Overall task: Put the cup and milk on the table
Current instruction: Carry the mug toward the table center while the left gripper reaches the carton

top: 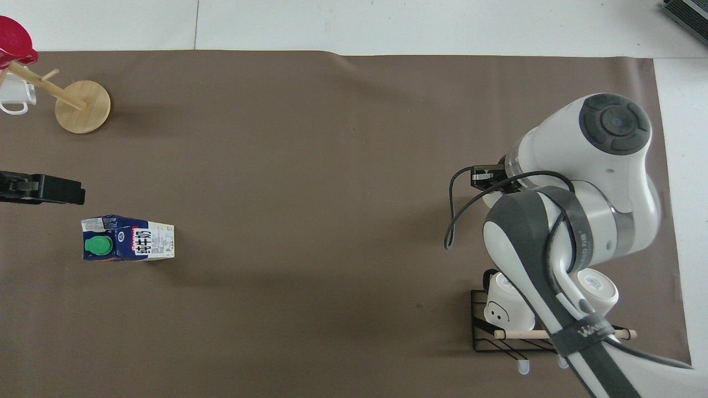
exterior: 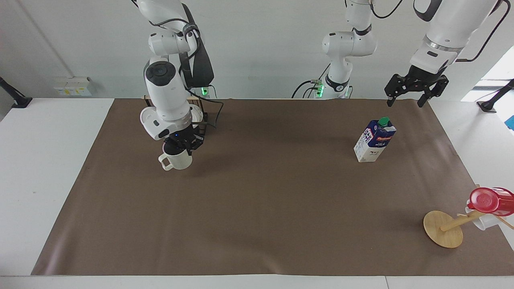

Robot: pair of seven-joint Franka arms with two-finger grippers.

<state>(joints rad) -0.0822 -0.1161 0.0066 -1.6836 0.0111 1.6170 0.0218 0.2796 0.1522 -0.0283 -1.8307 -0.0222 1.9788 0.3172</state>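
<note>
Facing view: milk (exterior: 374,140) stood upright on the worktop (exterior: 281,208) toward the left arm's end, under the open, raised left tool (exterior: 416,91); the right tool (exterior: 178,144) gripped the cup (exterior: 176,160) at its rim, over the sheet, contact unclear, so release seemingly remained. Overhead view: right arm hid the cup; left tool (top: 41,188) was cut off at the edge.

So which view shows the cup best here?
The facing view: the cup shows whole, upright with its loop handle, under the right gripper, whose fingers grip its rim. In the overhead view the right arm hides nearly all of it, leaving at most a sliver of its side.
</note>
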